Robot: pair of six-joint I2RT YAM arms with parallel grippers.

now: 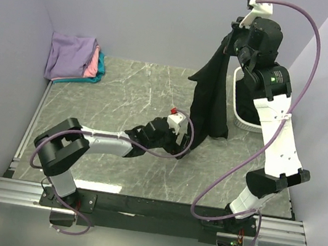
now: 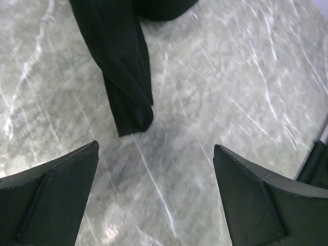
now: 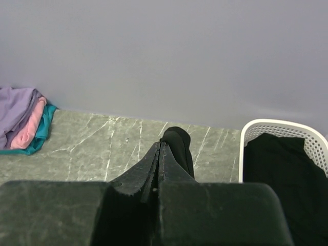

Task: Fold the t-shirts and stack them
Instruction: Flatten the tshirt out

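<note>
My right claw (image 1: 238, 22) is clenched on a bunched fold of the black shirt (image 1: 211, 99), high over the far right of the table (image 1: 125, 92), just in front of the basket (image 1: 239, 119). The shirt hangs from that one pinch in a long, narrow drape. Its lower edge is down at the tabletop, though I cannot tell whether it touches. My left claw (image 1: 181, 141) is released, with its jaws spread wide. It sits low over the marble just beside the dangling end of the cloth and has nothing between its fingers. The folded stack (image 1: 75, 56) of lavender, pink and teal lies in the far left corner, well apart from all this, and a second black shirt (image 3: 279, 169) sits in the basket. I judge the shirt light and thoroughly limp. It will sag, twist and fold on itself rather than hold any shape, and a thin pinch of it could slide out of smooth fingers. I think the best place to take hold is the free corner that hangs lowest, in front of my open left claw. I should close on the hem there so that both layers are caught. With two held points, I can spread the shirt flat.
</note>
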